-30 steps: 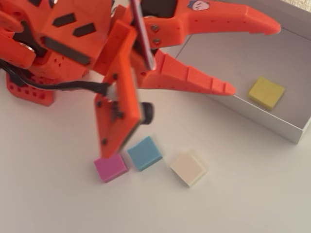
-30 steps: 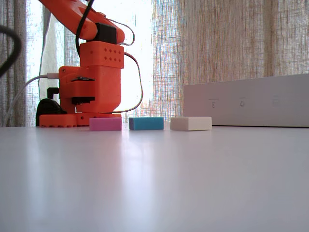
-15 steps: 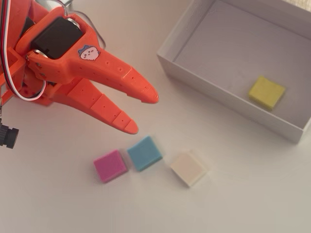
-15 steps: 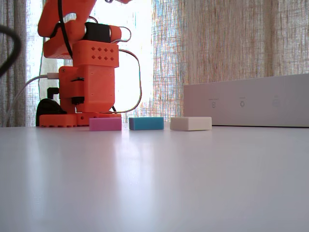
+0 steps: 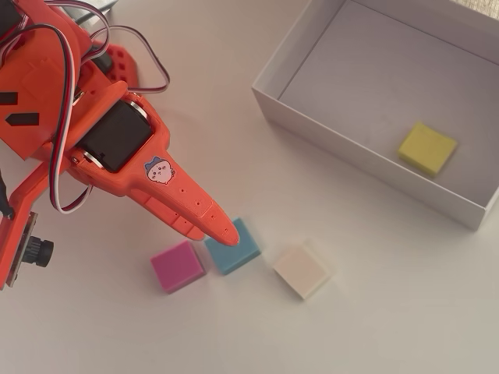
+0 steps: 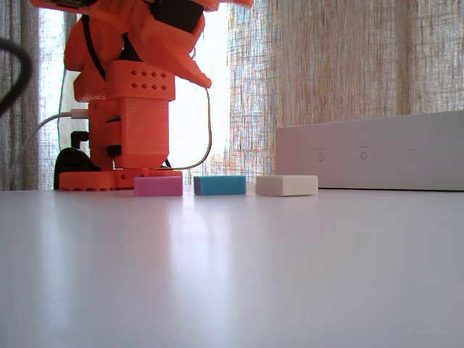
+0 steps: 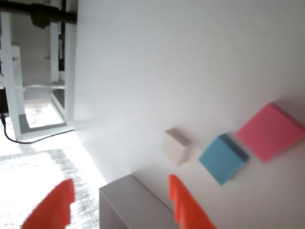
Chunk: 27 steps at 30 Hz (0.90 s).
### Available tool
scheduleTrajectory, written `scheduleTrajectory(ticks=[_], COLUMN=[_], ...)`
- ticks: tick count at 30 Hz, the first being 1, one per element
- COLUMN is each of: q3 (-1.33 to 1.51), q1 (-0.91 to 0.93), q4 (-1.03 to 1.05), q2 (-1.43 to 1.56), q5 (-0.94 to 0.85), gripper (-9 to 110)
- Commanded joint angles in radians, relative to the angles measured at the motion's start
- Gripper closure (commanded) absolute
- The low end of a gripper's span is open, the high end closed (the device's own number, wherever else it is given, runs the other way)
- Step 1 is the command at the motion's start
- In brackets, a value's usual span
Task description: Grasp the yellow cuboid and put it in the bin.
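The yellow cuboid [image 5: 426,148] lies flat on the floor of the bin [image 5: 359,152], toward its right end in the overhead view. In the fixed view the bin [image 6: 377,152] shows only its side wall, and the cuboid is hidden behind it. My orange gripper [image 5: 226,230] hangs high above the table, its tip over the blue block and far left of the bin. Both orange fingers [image 7: 183,205] stand apart in the wrist view, so the gripper [image 7: 120,181] is open and empty.
A pink block [image 5: 177,266], a blue block [image 5: 234,246] and a cream-white block [image 5: 302,269] sit in a row on the white table, left of the bin. The arm's base [image 6: 123,109] and cables stand behind them.
The arm has turned on its base, and its upper part now reaches right across the top of the fixed view. The three blocks and the bin have not moved.
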Motion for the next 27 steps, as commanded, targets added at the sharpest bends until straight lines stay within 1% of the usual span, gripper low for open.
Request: scheduleTrajectory(ticks=[1, 6, 12, 14, 15, 27], q3=[0.018, 0.040, 0.054, 0.054, 0.054, 0.054], q1=[0.003, 0.005, 0.000, 0.000, 0.000, 0.000], q4=[0.021, 0.054, 0.067, 0.067, 0.069, 0.071], q2=[0.006, 0.006, 0.006, 0.006, 0.006, 0.006], q5=[0.009, 0.012, 0.009, 0.008, 0.008, 0.006], gripper=[81, 85, 97, 107, 110, 110])
